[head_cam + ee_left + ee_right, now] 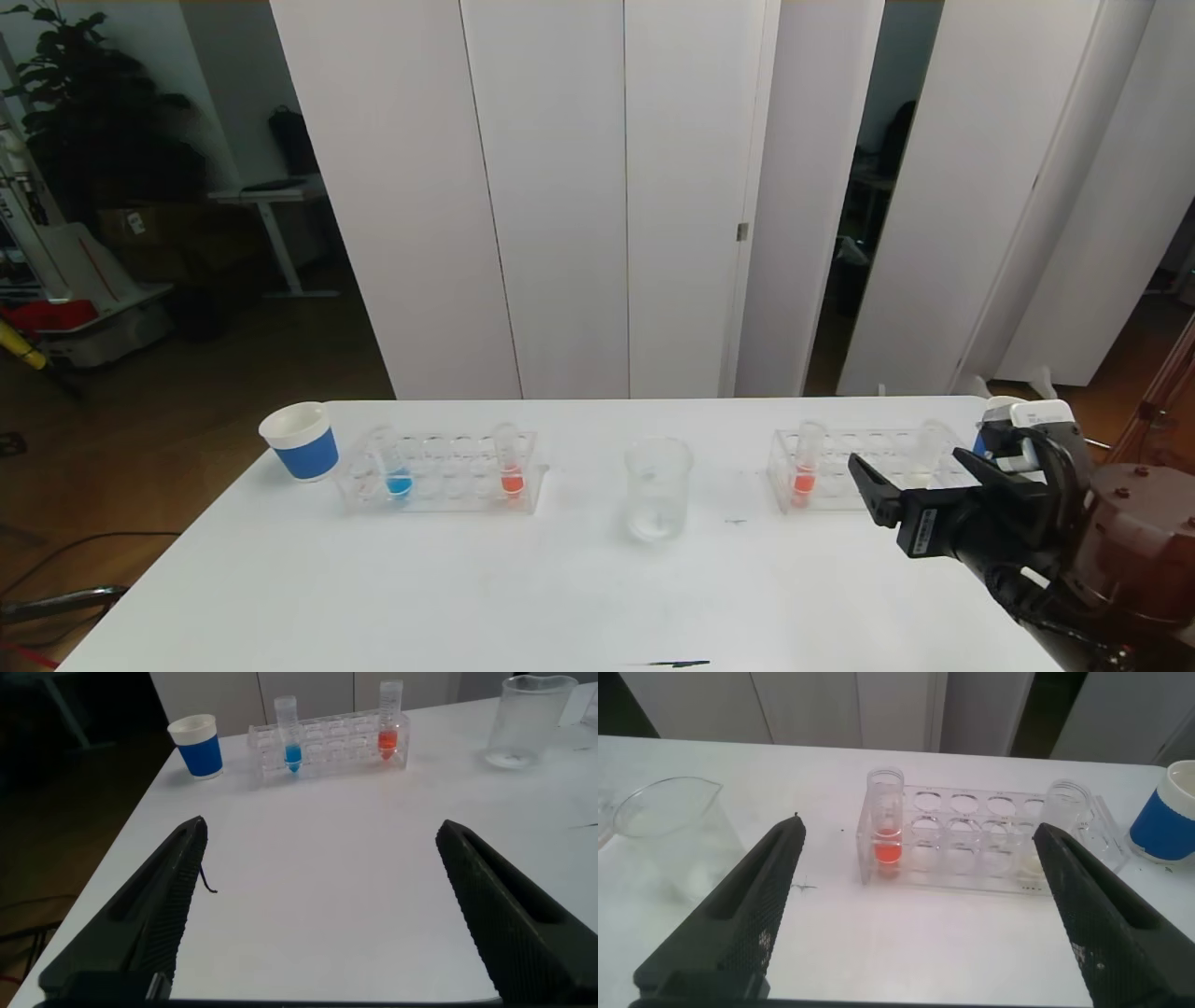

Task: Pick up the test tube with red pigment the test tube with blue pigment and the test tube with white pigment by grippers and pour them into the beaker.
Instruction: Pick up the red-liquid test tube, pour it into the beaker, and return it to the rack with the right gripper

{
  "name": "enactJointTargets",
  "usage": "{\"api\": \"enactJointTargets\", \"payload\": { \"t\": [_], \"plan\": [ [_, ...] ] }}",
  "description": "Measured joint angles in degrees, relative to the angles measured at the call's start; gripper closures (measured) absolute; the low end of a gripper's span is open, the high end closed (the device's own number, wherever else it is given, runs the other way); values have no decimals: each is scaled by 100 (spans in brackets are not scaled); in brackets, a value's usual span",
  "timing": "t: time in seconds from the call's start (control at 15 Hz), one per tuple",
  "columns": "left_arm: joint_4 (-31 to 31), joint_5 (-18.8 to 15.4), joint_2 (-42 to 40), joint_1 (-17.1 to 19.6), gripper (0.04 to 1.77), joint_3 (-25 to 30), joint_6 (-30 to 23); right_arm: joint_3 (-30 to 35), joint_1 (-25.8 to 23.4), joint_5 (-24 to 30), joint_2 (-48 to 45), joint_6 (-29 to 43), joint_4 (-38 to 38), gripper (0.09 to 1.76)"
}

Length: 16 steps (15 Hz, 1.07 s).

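Head view: nothing poured yet, as far as I can judge — beaker (659, 487) sits centre of frame on the table (467, 597), looks empty apart from maybe a faint film at the bottom. Left rack (439, 471) at left-centre holds the blue tube (396, 474) and a red tube (510, 469), both upright in their slots. Right rack (864, 467) at right-centre holds another red tube (806, 474) and the white tube (928, 459), partly hidden behind the arm. Blue cup (301, 441) at far left, second cup (990, 420) at far right edge. Right gripper (920, 481) is at lower right, in front of the right rack, jaws spread, holding nothing. Left arm not visible here.

Left wrist view: left gripper (322, 905) fills the lower frame, jaws wide apart, empty, above bare table. Blue tube (290, 735) and red tube (389, 726) stand in the rack at upper centre, cup (197, 745) upper left, beaker (525, 721) upper right.

Right wrist view: right gripper (920, 905) jaws spread, empty, facing the right rack (980, 840). Red tube (885, 821) centre, white tube (1060, 826) right of centre, beaker (673, 835) at left, cup (1169, 812) at right edge.

Status: zero of three pours done — all pick-ups and pours remain.
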Motion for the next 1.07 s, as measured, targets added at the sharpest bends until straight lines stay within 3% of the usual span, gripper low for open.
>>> {"api": "enactJointTargets", "payload": {
  "t": [0.33, 1.07],
  "plan": [
    [0, 2, 0, 0, 6, 0, 0, -268, 16, -160, 940, -2, -349, 10],
    [2, 0, 0, 0, 6, 0, 0, -2261, -135, -158, 2743, -199, -360, 10]
  ]
}}
